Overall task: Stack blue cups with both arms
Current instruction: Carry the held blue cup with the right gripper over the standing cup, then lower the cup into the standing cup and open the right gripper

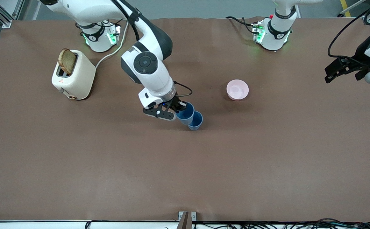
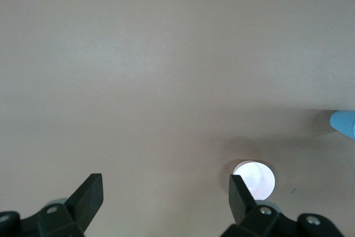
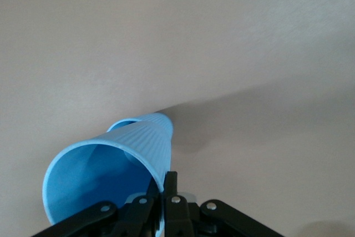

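Note:
My right gripper (image 1: 180, 107) is shut on the rim of one blue cup (image 1: 185, 113) and holds it tilted well above the table. The held cup's base is not yet in the second blue cup (image 1: 196, 121), which stands on the table. In the right wrist view the fingers (image 3: 170, 184) pinch the wall of the held cup (image 3: 105, 176), and the second cup's rim (image 3: 121, 122) peeks out past it. My left gripper (image 1: 331, 73) waits open and empty over the left arm's end of the table; it shows open in the left wrist view (image 2: 166, 192).
A pink bowl (image 1: 237, 89) stands between the cups and the left arm's base; it also shows in the left wrist view (image 2: 256, 177). A cream toaster (image 1: 73, 76) with a bread slice (image 1: 67, 61) stands near the right arm's base.

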`<state>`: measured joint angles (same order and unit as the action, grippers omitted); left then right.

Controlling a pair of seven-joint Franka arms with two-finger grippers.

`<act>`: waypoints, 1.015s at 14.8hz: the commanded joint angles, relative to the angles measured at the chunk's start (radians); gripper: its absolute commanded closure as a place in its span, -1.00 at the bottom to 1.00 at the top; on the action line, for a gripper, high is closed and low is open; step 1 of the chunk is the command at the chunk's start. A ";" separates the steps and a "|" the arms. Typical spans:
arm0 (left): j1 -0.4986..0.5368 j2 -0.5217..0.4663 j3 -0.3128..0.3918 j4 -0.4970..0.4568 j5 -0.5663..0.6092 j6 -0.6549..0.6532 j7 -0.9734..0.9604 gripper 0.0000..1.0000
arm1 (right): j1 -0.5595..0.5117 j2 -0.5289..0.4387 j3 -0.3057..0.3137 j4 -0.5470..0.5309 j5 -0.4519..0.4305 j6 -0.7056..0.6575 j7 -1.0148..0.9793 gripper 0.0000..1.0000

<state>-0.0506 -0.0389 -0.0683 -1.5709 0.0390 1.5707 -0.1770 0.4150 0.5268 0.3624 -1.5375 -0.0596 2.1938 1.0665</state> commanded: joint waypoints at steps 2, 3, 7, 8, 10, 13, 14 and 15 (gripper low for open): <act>0.003 0.031 -0.001 0.049 -0.008 -0.001 0.014 -1.00 | 0.010 0.024 0.021 0.025 -0.016 0.012 0.047 0.98; 0.003 0.034 -0.001 0.051 -0.007 -0.001 0.014 -1.00 | 0.008 0.024 0.024 0.025 -0.020 0.014 0.047 0.97; 0.008 0.045 -0.001 0.052 -0.010 0.002 0.013 -1.00 | 0.011 0.050 0.024 0.020 -0.028 0.088 0.046 0.96; 0.008 0.045 -0.001 0.054 -0.011 0.003 0.013 -1.00 | 0.016 0.058 0.024 0.019 -0.029 0.098 0.046 0.96; 0.006 0.051 -0.001 0.064 -0.011 0.014 0.011 -1.00 | 0.025 0.070 0.023 0.019 -0.052 0.101 0.047 0.96; 0.002 0.059 -0.001 0.057 -0.011 0.043 0.011 -1.00 | 0.025 0.071 0.023 0.011 -0.071 0.098 0.046 0.95; 0.003 0.060 -0.001 0.054 -0.011 0.043 0.011 -1.00 | 0.025 0.071 0.023 0.008 -0.074 0.098 0.046 0.95; 0.003 0.060 -0.001 0.054 -0.010 0.043 0.011 -1.00 | 0.025 0.073 0.023 0.007 -0.088 0.098 0.046 0.94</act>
<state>-0.0504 0.0104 -0.0686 -1.5344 0.0390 1.6119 -0.1767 0.4419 0.5980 0.3768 -1.5306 -0.1057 2.2884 1.0887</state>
